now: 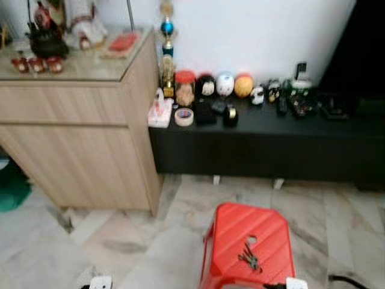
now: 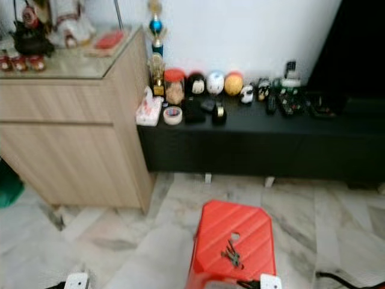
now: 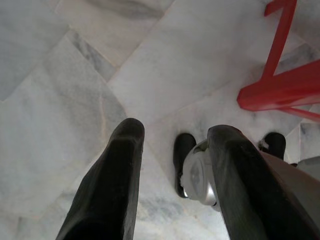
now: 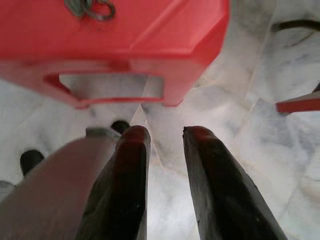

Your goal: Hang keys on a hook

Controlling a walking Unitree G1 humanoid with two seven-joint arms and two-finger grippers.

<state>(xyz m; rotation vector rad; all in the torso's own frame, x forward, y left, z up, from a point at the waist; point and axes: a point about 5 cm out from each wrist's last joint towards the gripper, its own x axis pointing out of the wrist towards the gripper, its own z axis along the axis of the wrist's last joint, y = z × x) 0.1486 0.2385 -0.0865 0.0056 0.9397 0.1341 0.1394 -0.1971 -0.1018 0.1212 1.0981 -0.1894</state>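
From my head cameras, the keys (image 1: 249, 259) lie on top of the red stool (image 1: 264, 232), just in front of me on the marble floor (image 1: 138, 241); I judge they wait there for pickup. I can't make out a hook.

Along my left gripper (image 3: 172, 145), the fingers stand well apart, holding nothing, pointed at floor beside the stool.

My right gripper (image 4: 166, 137) hangs below the stool's edge, fingers parted by a narrow gap, empty.
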